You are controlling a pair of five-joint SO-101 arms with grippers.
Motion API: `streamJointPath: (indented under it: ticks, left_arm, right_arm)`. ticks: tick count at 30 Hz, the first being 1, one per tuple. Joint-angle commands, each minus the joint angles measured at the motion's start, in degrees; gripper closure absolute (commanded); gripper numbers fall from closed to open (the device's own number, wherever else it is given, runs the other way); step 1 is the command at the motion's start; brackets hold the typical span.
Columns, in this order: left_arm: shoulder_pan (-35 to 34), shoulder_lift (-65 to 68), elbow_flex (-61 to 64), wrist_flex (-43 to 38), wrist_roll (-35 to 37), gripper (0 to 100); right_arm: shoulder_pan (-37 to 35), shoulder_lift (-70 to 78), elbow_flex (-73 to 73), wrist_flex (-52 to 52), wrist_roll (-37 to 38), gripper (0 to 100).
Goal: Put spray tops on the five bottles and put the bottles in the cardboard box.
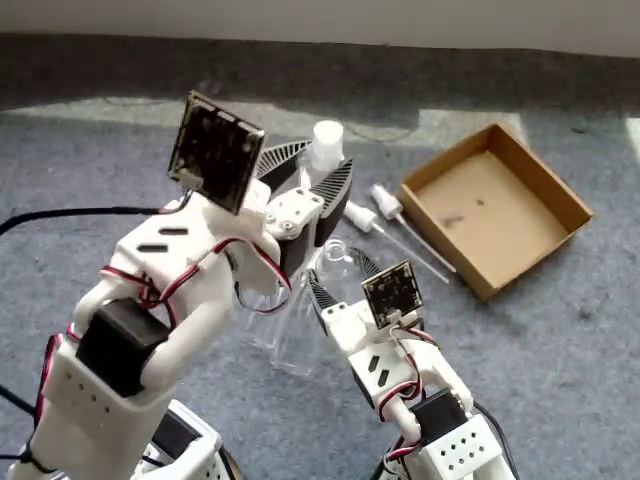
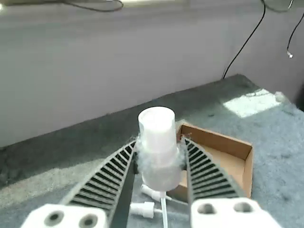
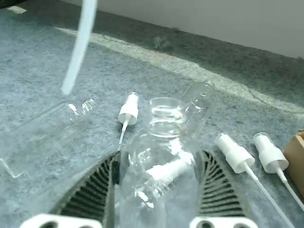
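Observation:
My left gripper (image 1: 325, 160) (image 2: 159, 151) is shut on a white spray top (image 1: 327, 140) (image 2: 156, 127), held upright in the air with its thin tube (image 3: 78, 47) hanging down. Just below it, my right gripper (image 1: 341, 276) (image 3: 160, 160) is shut on an upright clear bottle (image 1: 335, 256) (image 3: 164, 137) with an open mouth. The tube's end hangs off to one side of that mouth, not inside it. The open cardboard box (image 1: 545, 195) (image 2: 240, 151) lies empty on the grey carpet to the right of both grippers.
Loose spray tops (image 1: 366, 216) (image 3: 232, 151) with long tubes lie on the carpet between the arms and the box, and another spray top (image 3: 128, 109) lies apart. Clear bottles (image 1: 290, 335) (image 3: 45, 135) lie on their sides beside the held one.

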Motion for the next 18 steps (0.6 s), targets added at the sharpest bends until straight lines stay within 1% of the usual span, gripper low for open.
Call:
streamJointPath:
  ticks: [1,6,10,14,15,18]
  left_arm:
    - [0.84,-9.80,9.89,-14.07,0.00,99]
    - [0.75,-10.59,15.16,-24.88,0.26,99]
    - [0.66,-10.59,20.18,-30.24,0.35,100]
    - [-1.89,-10.77,26.86,-34.02,0.62,100]
    - [-1.98,-11.03,27.65,-34.37,1.93,100]
    - [-1.98,-11.12,27.82,-34.11,9.32,100]
  right_arm:
    - [-0.66,-0.92,-1.19,-1.98,-1.14,90.8]
    - [-0.57,-0.92,-1.19,-1.98,-1.14,90.8]
    - [-0.57,-0.92,-1.10,-1.98,-1.14,90.8]
    - [-0.57,-0.92,-0.84,-1.98,-1.14,90.8]
    - [-0.57,-0.92,-0.75,-1.98,-1.14,90.8]
    - [-0.48,-0.92,-0.75,-1.98,-1.14,90.8]
